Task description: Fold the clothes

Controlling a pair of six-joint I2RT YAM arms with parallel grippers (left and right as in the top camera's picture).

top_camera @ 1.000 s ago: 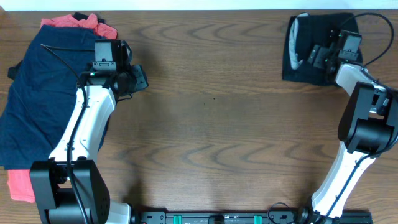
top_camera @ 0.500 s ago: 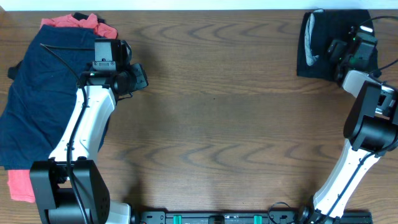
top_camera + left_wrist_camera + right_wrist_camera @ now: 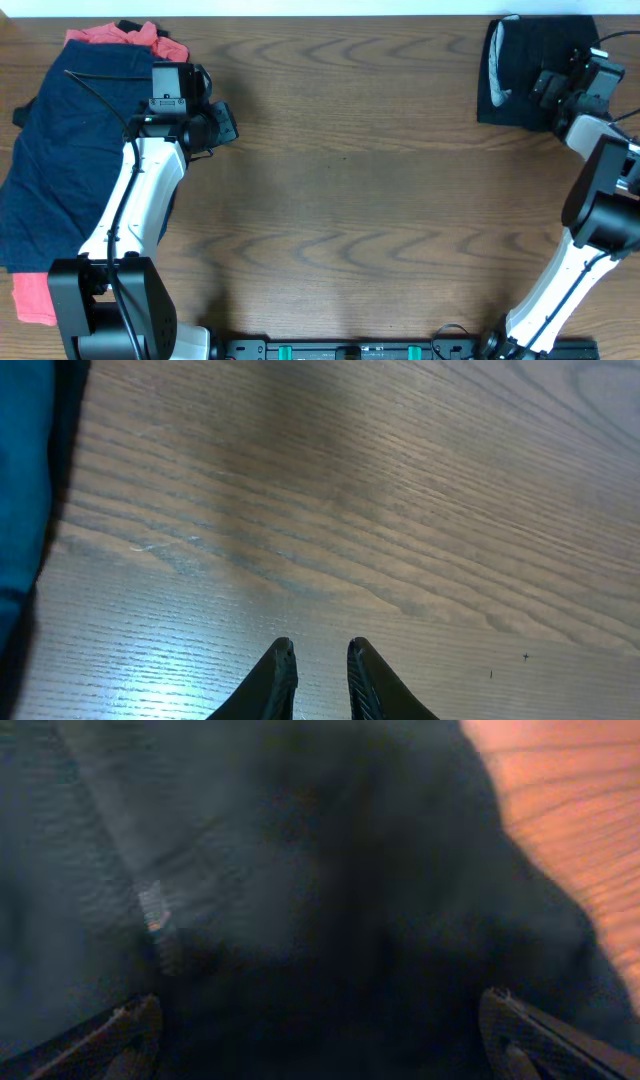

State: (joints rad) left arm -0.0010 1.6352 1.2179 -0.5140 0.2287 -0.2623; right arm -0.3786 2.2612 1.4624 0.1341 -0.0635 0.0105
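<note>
Black shorts (image 3: 520, 100) hug the wood table's (image 3: 350, 200) far right edge.

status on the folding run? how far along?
Done, apparently: black shorts lie as a compact fold at the far right corner. In hand: right tool sits over them, jaws wide open, gripping nothing. Left to do: navy shorts are spread unfolded over the coral-red garment on the left. The left tool is over the table beside them, jaws nearly together, empty.
</note>
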